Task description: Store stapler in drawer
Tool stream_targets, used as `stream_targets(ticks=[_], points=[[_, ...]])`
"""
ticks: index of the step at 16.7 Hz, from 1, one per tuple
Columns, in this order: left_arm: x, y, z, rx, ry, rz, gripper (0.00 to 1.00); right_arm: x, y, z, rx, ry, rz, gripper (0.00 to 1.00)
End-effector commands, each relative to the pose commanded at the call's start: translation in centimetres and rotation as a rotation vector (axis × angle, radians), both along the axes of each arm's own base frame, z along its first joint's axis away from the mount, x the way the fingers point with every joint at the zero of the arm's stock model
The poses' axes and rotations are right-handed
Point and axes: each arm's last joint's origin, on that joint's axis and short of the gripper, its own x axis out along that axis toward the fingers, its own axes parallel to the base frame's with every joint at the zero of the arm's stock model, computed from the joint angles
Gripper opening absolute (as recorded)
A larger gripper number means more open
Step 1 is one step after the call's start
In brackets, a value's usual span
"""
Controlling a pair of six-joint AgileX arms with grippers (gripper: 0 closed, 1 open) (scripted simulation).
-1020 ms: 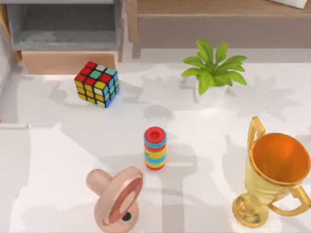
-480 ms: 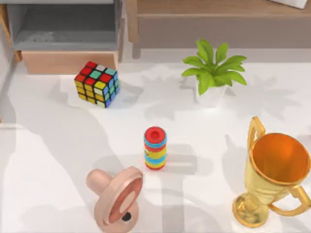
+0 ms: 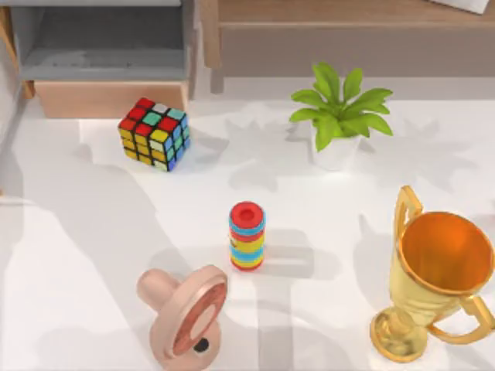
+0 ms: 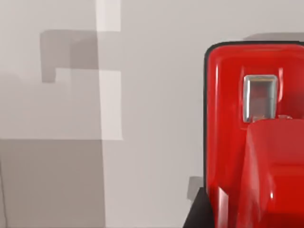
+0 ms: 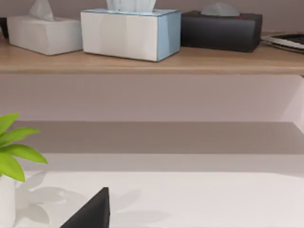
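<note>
The white table (image 3: 93,232) carries a colour cube (image 3: 154,133) just in front of the open drawer (image 3: 108,58), with a ring stack (image 3: 247,236) well apart from the cube toward the near edge. The stapler (image 4: 256,137) lies close beneath the left wrist camera, outside the drawer. Judged step: approach to grasp; the next move calls for centring over the stapler, and whether either gripper's fingers are apart or together cannot be told.

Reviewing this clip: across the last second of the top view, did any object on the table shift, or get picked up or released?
No object moved, and nothing was picked up or released. Only the soft shadows across the table drifted and changed shape. The colour cube, ring stack, potted plant, gold trophy, pink round object and open drawer all stayed put.
</note>
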Motion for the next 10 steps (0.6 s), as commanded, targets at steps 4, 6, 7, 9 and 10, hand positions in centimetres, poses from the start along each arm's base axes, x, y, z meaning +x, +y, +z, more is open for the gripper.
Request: stream_targets(ticks=[4, 6, 7, 9, 10], points=[[0.3, 0.3, 2.4, 0.045, -0.083, 0.0, 0.0, 0.0, 0.0, 0.0, 0.0, 0.0, 0.0, 1.0], [0.0, 1.0, 6.9, 0.126, -0.22, 0.015, 0.0, 0.0, 0.0, 0.0, 0.0, 0.0, 0.0, 1.0], [-0.5, 1.5, 9.7, 0.175, -0.298, 0.03, 0.0, 0.0, 0.0, 0.0, 0.0, 0.0, 0.0, 1.0], [-1.8, 2.0, 14.9, 0.262, -0.439, 0.054, 0.0, 0.0, 0.0, 0.0, 0.0, 0.0, 0.0, 1.0], [-2.3, 2.0, 16.7, 0.293, -0.49, 0.061, 0.0, 0.0, 0.0, 0.0, 0.0, 0.0, 0.0, 1.0]])
